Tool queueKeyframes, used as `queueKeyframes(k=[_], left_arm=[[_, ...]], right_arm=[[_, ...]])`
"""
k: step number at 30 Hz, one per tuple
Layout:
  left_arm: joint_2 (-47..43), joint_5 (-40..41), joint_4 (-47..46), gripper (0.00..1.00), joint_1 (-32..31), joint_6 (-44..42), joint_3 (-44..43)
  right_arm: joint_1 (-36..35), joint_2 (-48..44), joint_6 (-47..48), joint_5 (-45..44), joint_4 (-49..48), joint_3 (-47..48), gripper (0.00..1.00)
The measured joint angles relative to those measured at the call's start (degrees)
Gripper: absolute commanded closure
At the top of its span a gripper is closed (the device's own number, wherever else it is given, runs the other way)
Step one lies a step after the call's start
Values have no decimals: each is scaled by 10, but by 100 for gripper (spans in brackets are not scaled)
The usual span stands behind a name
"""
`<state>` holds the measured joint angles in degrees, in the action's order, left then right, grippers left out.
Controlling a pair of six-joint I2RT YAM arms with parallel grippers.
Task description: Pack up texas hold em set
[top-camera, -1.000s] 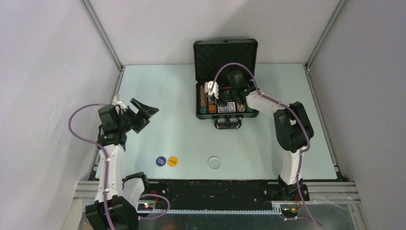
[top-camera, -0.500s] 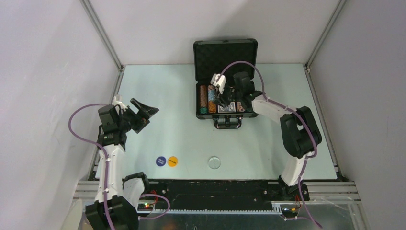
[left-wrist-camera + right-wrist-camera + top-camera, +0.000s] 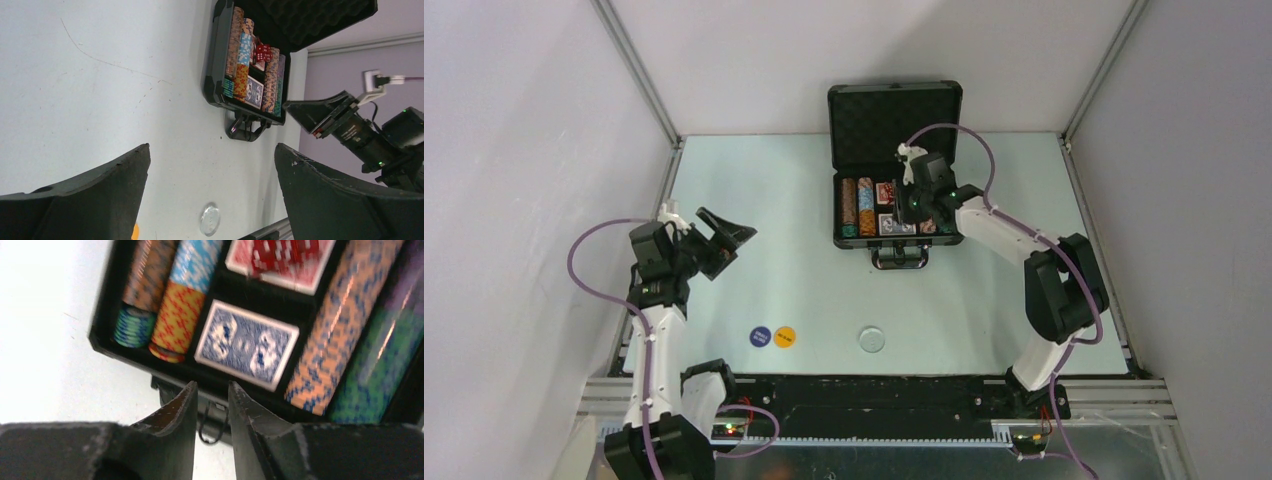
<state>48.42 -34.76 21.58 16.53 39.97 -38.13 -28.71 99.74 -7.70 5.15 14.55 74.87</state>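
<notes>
On the table (image 3: 754, 280), blue button (image 3: 761, 336) and yellow button (image 3: 785, 336) bear illegible lettering.

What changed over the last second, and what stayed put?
The right gripper drew back rightward from the middle of the open case, uncovering the red dice; its jaws stand narrowly apart with nothing between them. The left gripper stayed wide open on the left, and the three buttons near the front edge did not move.

Pale, evenly lit booth
Lilac-grey walls (image 3: 754, 60) are enclosing a pale mint tabletop (image 3: 754, 200); silver aluminium struts (image 3: 636, 70) are rising at upper corners.
</notes>
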Motion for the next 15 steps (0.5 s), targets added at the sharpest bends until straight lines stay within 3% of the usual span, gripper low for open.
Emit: queueKeyframes(k=[5,7,10,15], left_arm=[[-1,0,0,2,0,0,0],[-1,-1,0,2,0,0,0],[-1,-1,0,2,0,0,0],[-2,-4,0,2,0,1,0]], right_arm=[[-26,-9,-70,-51,80,-23,63],[-40,-15,-93,-65,97,-36,57],[-52,-18,-130,-71,103,-57,46],[-40,-18,-175,-78,99,-85,44]])
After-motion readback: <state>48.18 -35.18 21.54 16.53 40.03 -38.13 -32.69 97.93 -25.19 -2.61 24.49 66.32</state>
